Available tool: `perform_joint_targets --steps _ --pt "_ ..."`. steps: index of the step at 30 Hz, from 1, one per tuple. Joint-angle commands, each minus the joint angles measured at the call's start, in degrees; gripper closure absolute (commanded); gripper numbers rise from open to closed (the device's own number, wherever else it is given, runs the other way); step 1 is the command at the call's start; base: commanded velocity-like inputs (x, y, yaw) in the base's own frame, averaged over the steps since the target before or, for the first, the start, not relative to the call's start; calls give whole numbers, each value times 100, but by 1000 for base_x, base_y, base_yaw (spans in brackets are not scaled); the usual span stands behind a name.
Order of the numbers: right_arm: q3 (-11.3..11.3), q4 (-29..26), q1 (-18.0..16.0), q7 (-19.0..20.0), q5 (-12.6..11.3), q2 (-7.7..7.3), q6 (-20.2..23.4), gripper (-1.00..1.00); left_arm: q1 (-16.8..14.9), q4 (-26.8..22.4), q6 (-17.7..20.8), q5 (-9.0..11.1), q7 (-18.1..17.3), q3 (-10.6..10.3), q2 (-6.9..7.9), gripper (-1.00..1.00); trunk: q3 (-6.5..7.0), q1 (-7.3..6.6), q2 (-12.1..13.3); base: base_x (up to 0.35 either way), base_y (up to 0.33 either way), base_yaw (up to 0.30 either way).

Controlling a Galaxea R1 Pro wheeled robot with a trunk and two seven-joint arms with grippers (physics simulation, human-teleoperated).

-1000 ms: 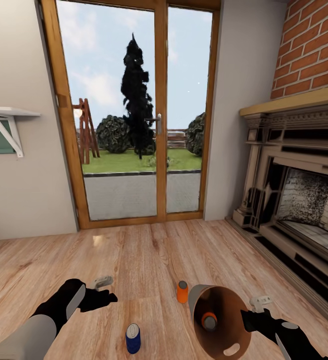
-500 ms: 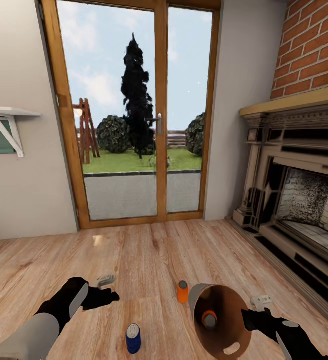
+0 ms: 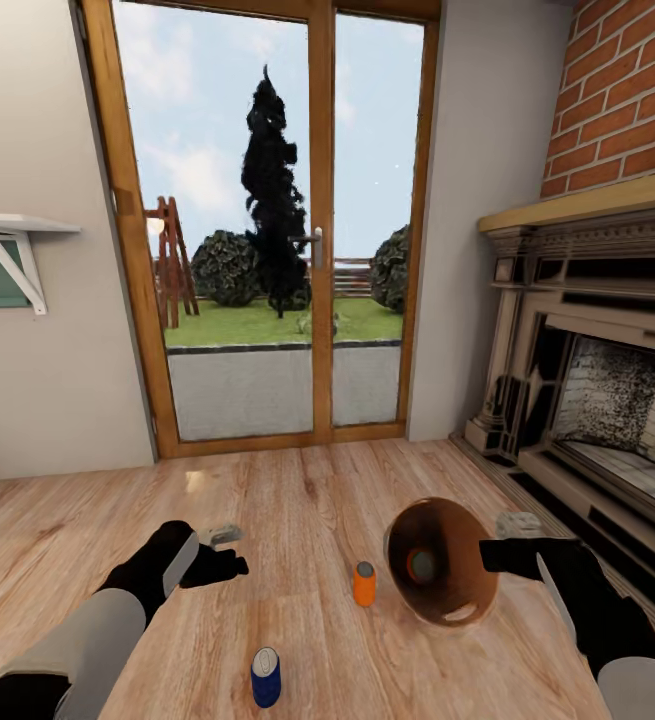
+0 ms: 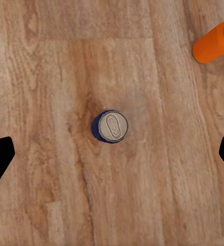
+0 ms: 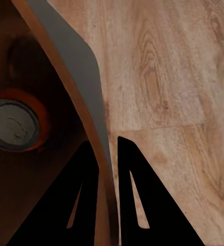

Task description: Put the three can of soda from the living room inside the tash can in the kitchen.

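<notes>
I am in the living room. A blue can of soda (image 3: 265, 676) stands on the plank floor, and an orange one (image 3: 365, 583) stands further ahead. My left gripper (image 3: 223, 553) hovers open above the floor; its wrist view looks straight down on the blue can (image 4: 110, 127) between the spread fingers, with the orange can (image 4: 214, 43) off to one side. My right gripper (image 3: 497, 548) is shut on the rim of the tash can (image 3: 462, 572), held off the floor and tipped on its side. Another orange can (image 3: 422, 566) lies inside it. The right wrist view shows the fingers pinching the bin wall (image 5: 70, 64) beside that can (image 5: 14, 123).
Wood-framed glass doors (image 3: 267, 250) stand ahead. The ornate fireplace (image 3: 587, 380) and brick chimney wall (image 3: 627, 90) run along the right. A small white shelf (image 3: 7, 235) hangs on the left wall.
My right gripper has moved the tash can forward and turned its mouth towards my head camera, the can still inside. My left arm has moved a little forward and right.
</notes>
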Motion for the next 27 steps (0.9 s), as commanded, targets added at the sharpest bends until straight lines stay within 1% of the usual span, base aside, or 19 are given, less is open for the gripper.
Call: perform_joint_targets --steps 1,2,4,6,8,10,11,13,18,27 --pt "0 -28 -58 34 -139 -3 72 100 -9 1 2 -8 53 -3 -36 -100 0 -1 -1 0 0 0" --pt "-1 -43 -133 30 -138 -7 129 100 -21 -4 6 -16 158 -6 -105 -100 0 -1 -1 0 0 0" --pt "0 -56 -197 30 -132 -10 178 100 -37 -10 7 -27 338 -9 -197 -100 -36 43 -81 0 0 0" --pt "2 -64 -230 34 -130 -8 203 100 -57 -12 -11 -32 493 -10 -246 -100 -72 87 -161 0 0 0" --pt "13 -69 -240 35 -128 1 213 100 -73 -14 -25 -34 555 -11 -267 -100 -107 131 -242 0 0 0" --pt "81 -74 -248 33 -124 9 221 100 -88 -15 -41 -36 612 -11 -288 -100 -143 175 -322 0 0 0" --pt "114 -75 -249 27 -121 11 223 100 -91 -15 -44 -37 624 -11 -297 -100 -165 178 -324 0 0 0" --pt "260 -77 -254 3 -113 22 234 100 -100 -15 -68 -38 661 -12 -339 -100 -210 183 -326 0 0 0" --pt "305 -81 -256 -4 -111 36 234 100 -103 -16 -133 -38 683 -12 -372 -100 -321 196 -333 0 0 0" --pt "325 -87 -256 -6 -111 58 230 100 -104 -16 -154 -38 682 -12 -384 -100 -520 219 -345 0 0 0"
